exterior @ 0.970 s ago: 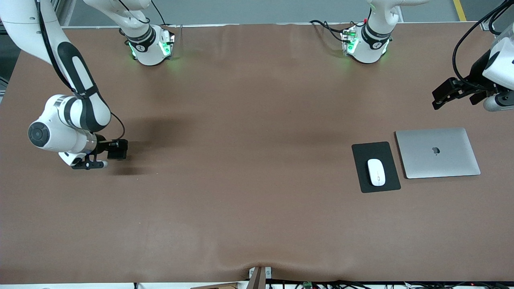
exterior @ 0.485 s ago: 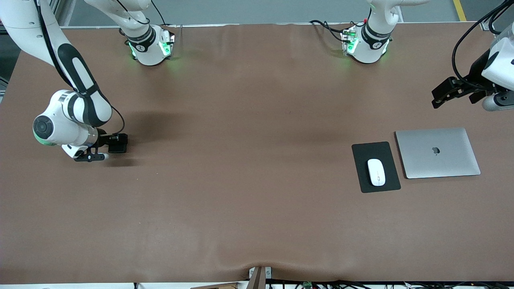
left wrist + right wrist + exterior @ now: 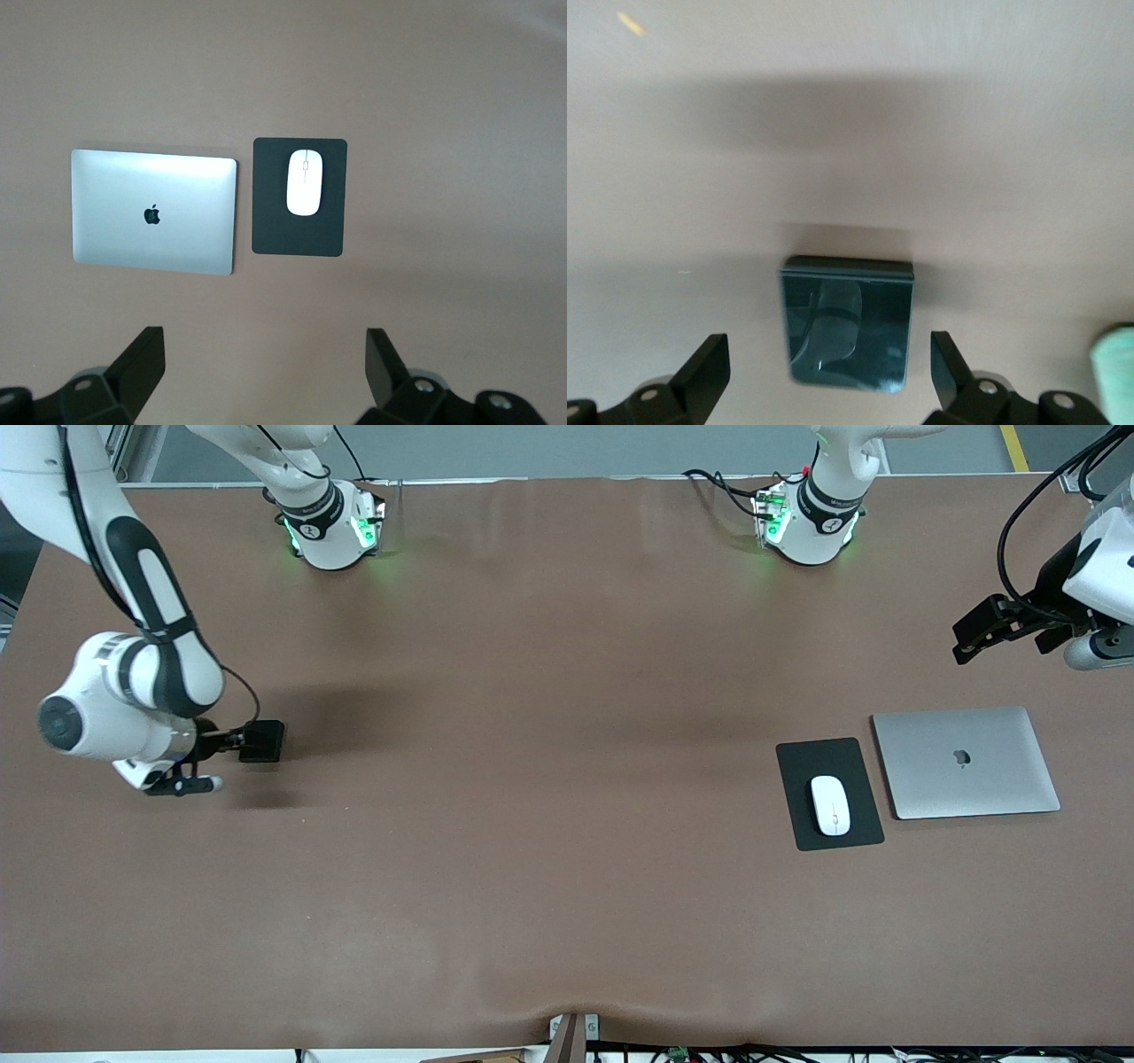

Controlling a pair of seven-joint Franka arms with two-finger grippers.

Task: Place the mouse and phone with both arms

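The phone (image 3: 262,740) lies flat on the desk (image 3: 532,868) at the left side of the front view. The right hand (image 3: 232,746) hangs just above it, fingers wide open and holding nothing. I think a careless rise could catch the phone's edge and push it. The mouse (image 3: 830,805) sits on the black pad (image 3: 802,762) at the right, beside the laptop (image 3: 966,762). The left hand (image 3: 974,638), open and empty, waits over bare desk in the upper right.
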